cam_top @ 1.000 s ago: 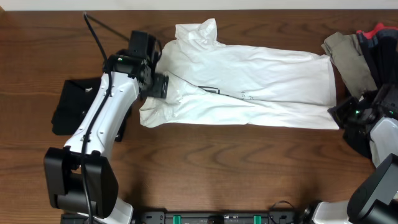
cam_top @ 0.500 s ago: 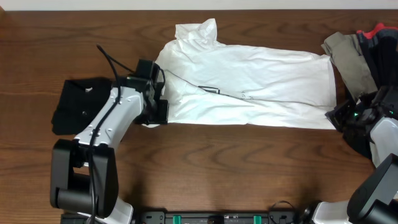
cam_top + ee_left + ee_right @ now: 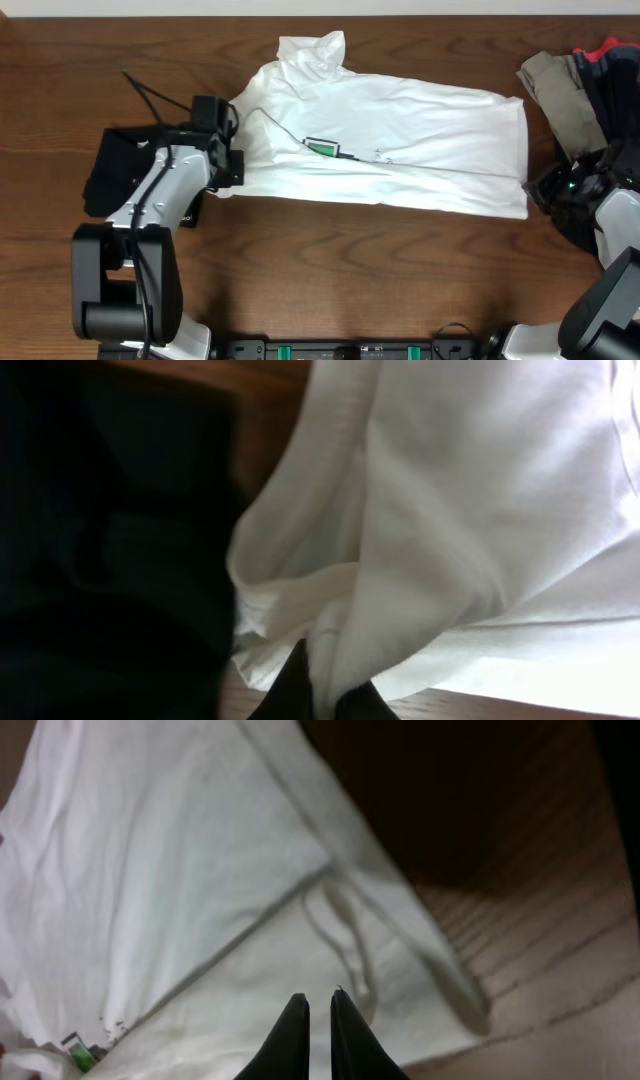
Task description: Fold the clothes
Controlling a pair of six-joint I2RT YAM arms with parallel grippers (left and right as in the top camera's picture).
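The white T-shirt lies folded lengthwise across the table, collar end to the left, with a small green print showing at a fold. My left gripper is at the shirt's near left corner. In the left wrist view it is shut on a bunched fold of the white cloth. My right gripper sits just off the shirt's near right corner. In the right wrist view its tips are shut to a thin slit over the shirt, and no cloth is visibly pinched.
A folded black garment lies on the table left of my left arm. At the right edge sits a pile with khaki, red and black garments. Bare wood runs along the front edge.
My left gripper moved toward the near left corner of the shirt and shut on it. The shirt slid left, its right edge drew in, and the green print came into view.
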